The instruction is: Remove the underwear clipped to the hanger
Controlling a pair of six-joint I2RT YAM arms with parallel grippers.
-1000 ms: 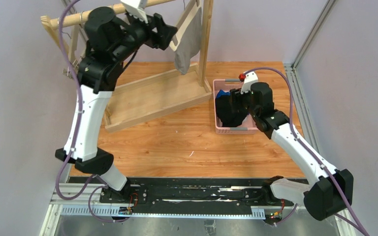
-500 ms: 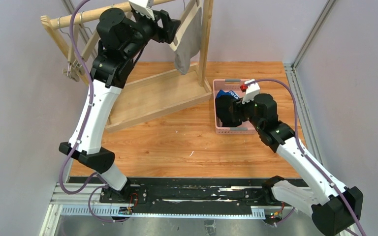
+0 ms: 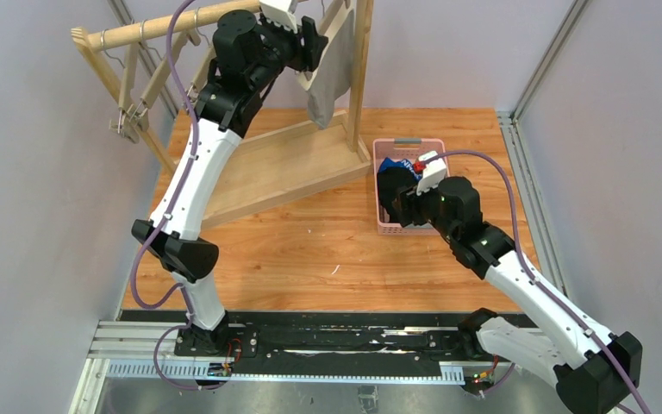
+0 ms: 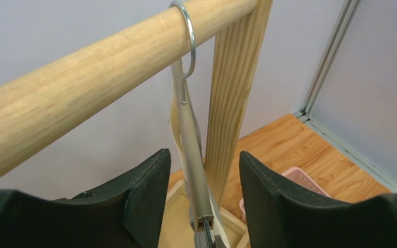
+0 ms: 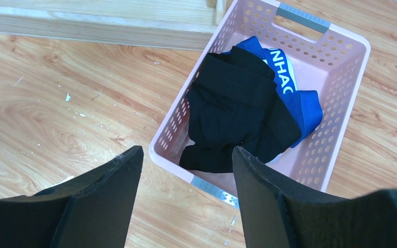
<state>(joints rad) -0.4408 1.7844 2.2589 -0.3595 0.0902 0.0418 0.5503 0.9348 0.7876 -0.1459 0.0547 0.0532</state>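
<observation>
The grey underwear [image 3: 331,79] hangs clipped to a wooden hanger [image 3: 334,30] at the right end of the rack's rod. My left gripper [image 3: 315,41] is open beside that hanger. In the left wrist view the hanger's arm [image 4: 192,170] stands between my open fingers [image 4: 202,155], apart from both, and its wire hook [image 4: 187,39] is over the rod [image 4: 98,72]. The black underwear [image 5: 238,113] lies on the blue underwear [image 5: 292,90] in the pink basket [image 5: 344,88]. My right gripper [image 5: 186,152] is open and empty above the basket's near edge.
The wooden rack stands on a base tray [image 3: 267,172] at the back left, with its upright post [image 3: 360,69] next to the hanger. Empty hangers [image 3: 134,103] hang at the rod's left end. The basket [image 3: 396,228] sits right of the rack.
My left arm has swung right along the rod and brought its open gripper up to the hanger with the grey underwear. My right gripper has drawn back from the basket.
</observation>
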